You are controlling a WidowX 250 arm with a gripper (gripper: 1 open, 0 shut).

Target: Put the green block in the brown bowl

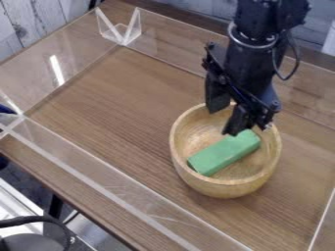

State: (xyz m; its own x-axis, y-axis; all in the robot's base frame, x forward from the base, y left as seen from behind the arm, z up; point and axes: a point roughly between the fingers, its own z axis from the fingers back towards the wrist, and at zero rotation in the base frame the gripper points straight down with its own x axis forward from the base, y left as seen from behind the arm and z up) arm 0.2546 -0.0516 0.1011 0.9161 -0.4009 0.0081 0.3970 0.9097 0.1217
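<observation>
The green block (224, 153) lies inside the brown bowl (197, 175), leaning across its floor toward the right wall. My gripper (230, 110) hangs just above the bowl's far rim, pointing down, with its dark fingers (242, 120) spread apart and nothing between them. The block is free of the fingers.
The bowl stands on a wooden tabletop (105, 108) enclosed by clear acrylic walls (78, 167). A clear acrylic corner piece (120, 27) stands at the far edge. The arm's black body and cables rise at the top right.
</observation>
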